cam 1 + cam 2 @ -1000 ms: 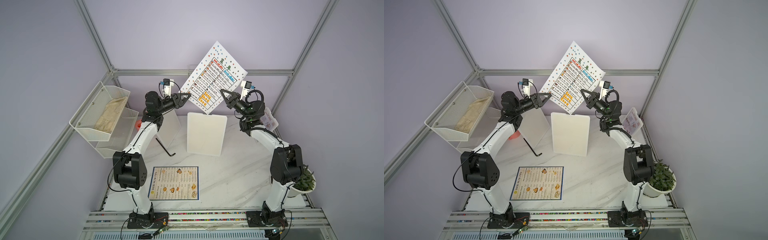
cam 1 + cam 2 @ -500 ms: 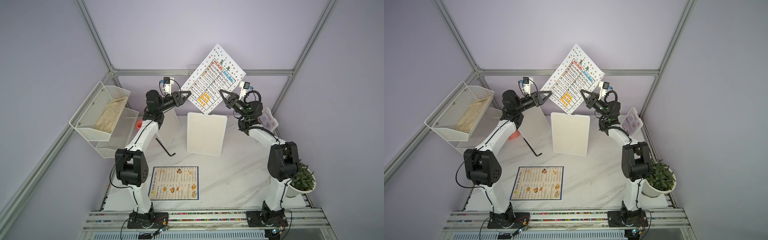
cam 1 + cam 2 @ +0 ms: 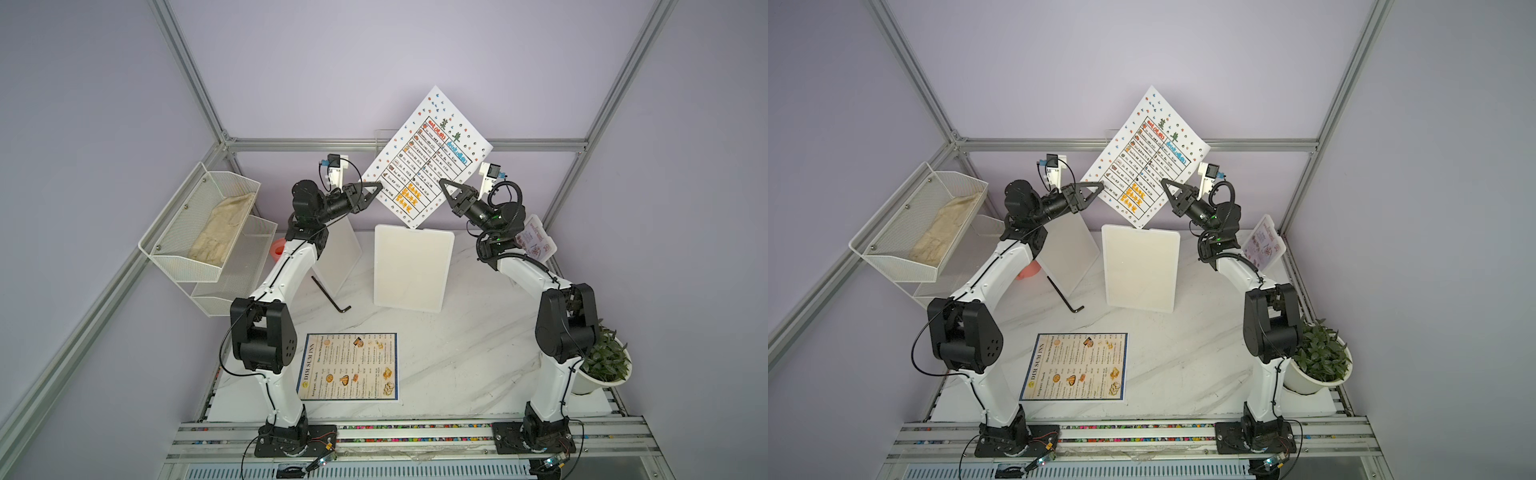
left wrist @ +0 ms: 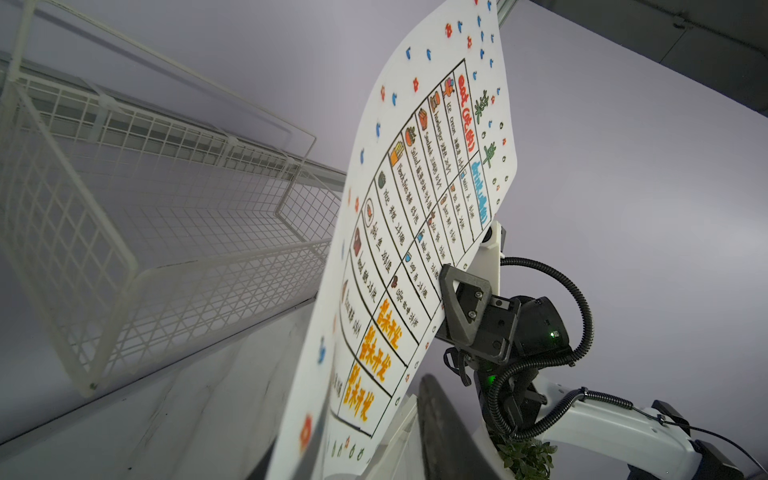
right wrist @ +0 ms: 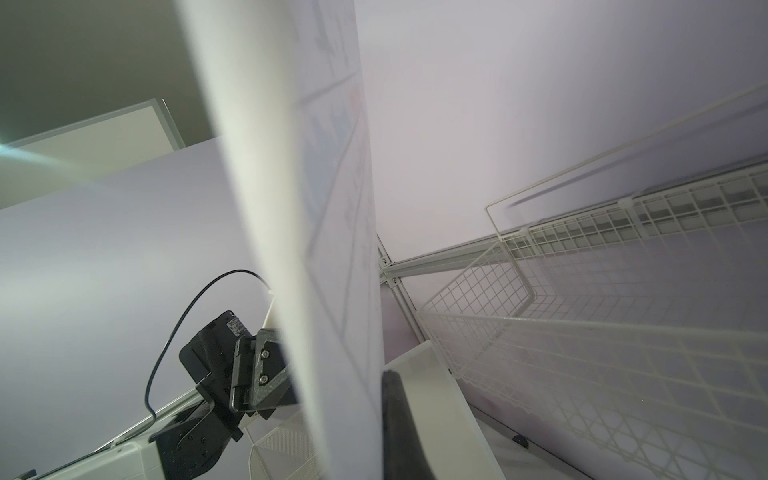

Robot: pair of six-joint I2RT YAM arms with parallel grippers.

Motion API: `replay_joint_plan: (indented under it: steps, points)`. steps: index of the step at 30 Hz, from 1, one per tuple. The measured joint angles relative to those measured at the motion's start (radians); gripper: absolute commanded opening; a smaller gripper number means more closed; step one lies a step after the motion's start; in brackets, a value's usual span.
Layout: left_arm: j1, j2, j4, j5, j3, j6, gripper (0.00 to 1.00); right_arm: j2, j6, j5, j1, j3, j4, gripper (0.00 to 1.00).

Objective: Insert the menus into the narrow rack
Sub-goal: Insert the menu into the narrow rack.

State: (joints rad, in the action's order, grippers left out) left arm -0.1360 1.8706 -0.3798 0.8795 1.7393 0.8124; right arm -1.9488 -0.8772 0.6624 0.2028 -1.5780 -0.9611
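Both arms are up in an arch over the back half of the table (image 3: 457, 357). The left arm (image 3: 286, 266) climbs from its base at the front-left corner, folds at the black elbow, slants up and back, then bends at the wrist. That leaves the left gripper (image 3: 376, 186) pointing sideways toward the middle. The right arm (image 3: 523, 270) mirrors it from the front-right corner, with the right gripper (image 3: 444, 185) aimed back at the left one.

Between them hangs the white dotted menu (image 3: 428, 153), held high in the air above the table's back edge. It's tilted like a diamond, with one corner up. In both top views its lowest corner sits just over the top of the white board (image 3: 411, 270) standing mid-table.

The right gripper's jaws are closed tight on the menu's right-hand edge, and the left wrist view shows a finger (image 4: 453, 291) lapped over the paper. The left gripper's tip meets the opposite edge. Its jaws look only partly closed, and I honestly can't tell if they're actually clamping the paper.

The wire rack (image 4: 166, 257) shows up in both wrist views right next to the menu (image 5: 582, 353). The menu hangs in front of it.

The DIM SUM INN menu (image 3: 349, 365) lies flat near the front edge of the table. The Special Menu card (image 3: 536, 241) leans at the back-right corner, behind the right arm.
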Motion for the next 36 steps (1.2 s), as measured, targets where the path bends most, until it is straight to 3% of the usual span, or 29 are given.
replay_joint_plan:
  steps: [22, 36]
  points:
    - [-0.008, 0.014, 0.0, 0.006, 0.001, 0.004, 0.36, 0.0, -0.005, -0.02, 0.0, 0.019, 0.004, 0.0]
    - [-0.025, 0.041, 0.0, 0.007, 0.073, 0.016, 0.36, 0.002, -0.018, -0.062, 0.0, 0.019, 0.027, 0.0]
